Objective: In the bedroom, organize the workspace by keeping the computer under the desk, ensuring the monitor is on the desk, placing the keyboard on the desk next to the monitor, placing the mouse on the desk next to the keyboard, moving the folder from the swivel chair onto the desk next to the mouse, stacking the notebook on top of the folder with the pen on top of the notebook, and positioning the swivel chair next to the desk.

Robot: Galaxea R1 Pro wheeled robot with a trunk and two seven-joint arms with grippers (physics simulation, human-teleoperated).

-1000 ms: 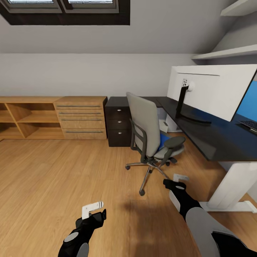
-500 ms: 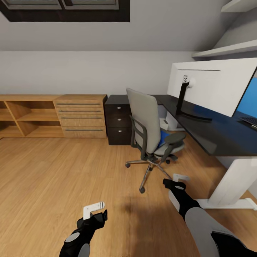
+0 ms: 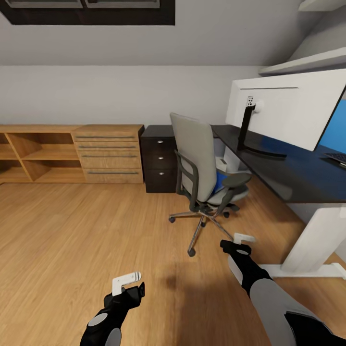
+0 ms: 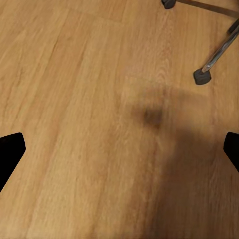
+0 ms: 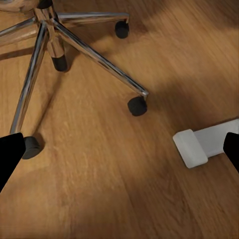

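While the folder [image 3: 220, 181] lies blue on the swivel chair [image 3: 202, 168] seat, beside the desk [image 3: 293, 175] bearing the monitor [image 3: 288, 113], my left gripper [image 3: 126, 280] and right gripper [image 3: 242, 239] hang spread wide, empty, over wooden floor [image 3: 72, 230].

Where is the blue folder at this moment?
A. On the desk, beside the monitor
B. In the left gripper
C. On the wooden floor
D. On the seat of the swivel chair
D: in the head view the folder shows as a blue patch lying on the seat of the swivel chair, between its back and armrest.
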